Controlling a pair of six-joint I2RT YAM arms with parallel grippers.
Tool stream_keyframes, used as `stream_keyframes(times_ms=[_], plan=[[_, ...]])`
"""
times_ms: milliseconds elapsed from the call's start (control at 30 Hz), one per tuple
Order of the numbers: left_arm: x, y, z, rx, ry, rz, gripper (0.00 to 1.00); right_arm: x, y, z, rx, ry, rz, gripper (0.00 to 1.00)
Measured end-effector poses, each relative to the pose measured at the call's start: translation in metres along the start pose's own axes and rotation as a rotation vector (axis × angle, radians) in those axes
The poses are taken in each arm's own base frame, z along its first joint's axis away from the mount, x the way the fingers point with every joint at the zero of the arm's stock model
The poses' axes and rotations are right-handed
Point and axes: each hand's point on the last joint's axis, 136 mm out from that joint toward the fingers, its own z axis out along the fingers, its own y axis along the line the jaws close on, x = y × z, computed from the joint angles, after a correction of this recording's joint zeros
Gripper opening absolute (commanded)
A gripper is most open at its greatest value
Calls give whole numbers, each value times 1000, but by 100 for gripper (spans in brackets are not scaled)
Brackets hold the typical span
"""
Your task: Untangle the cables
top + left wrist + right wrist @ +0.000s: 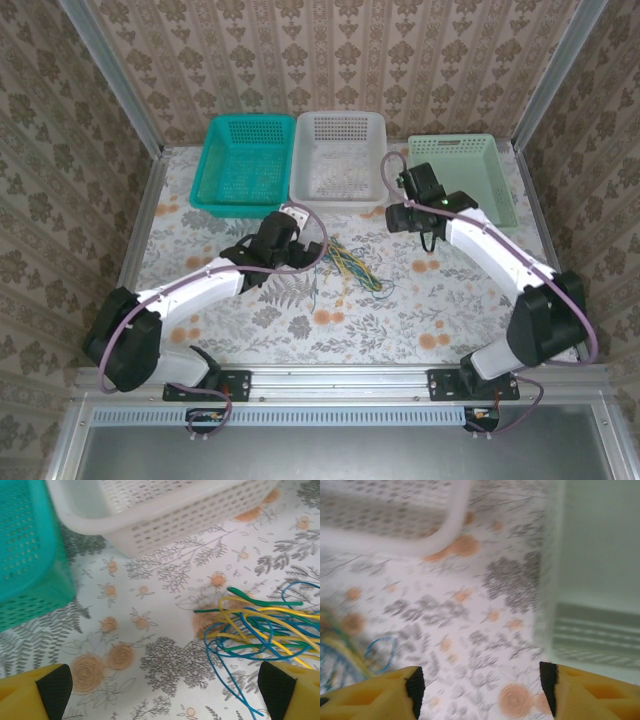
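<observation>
Hovers with left pincer (165, 685) released and empty beside the yellow, green and blue cables (260, 630), tangled at the middle of the counter (150, 580), in front of the white basket (165, 525). Hangs with right pincer (480, 685) released too, grasping nothing. Could tighten the knot if pinching several strands together.

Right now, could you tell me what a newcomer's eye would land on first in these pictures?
Most likely the tangle of yellow, green and blue cables lying on the flowered table between the arms. Behind it, a row stands at the far edge: teal basket, white basket, pale green basket. The left pincer and right pincer both stand open, holding nothing.
</observation>
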Motion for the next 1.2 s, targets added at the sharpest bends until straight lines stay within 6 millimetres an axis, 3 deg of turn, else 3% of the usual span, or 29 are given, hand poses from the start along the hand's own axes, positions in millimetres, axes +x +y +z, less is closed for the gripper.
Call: stream_keyframes(times_ms=[200, 367, 567, 767, 933, 1200], plan=[[5, -11, 4, 64, 23, -26, 99, 45, 65, -12, -260, 28, -97, 68], [5, -16, 4, 116, 30, -79, 97, 62, 113, -11, -381, 50, -215, 71], [21, -20, 3, 143, 65, -120, 95, 88, 127, 27, -375, 160, -284, 71], [32, -23, -10, 156, 60, -147, 95, 98, 140, 50, -384, 220, -323, 70], [28, -22, -17, 152, 35, -166, 95, 98, 145, 57, -390, 228, -335, 59], [33, -27, -20, 146, 47, -155, 95, 103, 145, 71, -376, 254, -361, 14]])
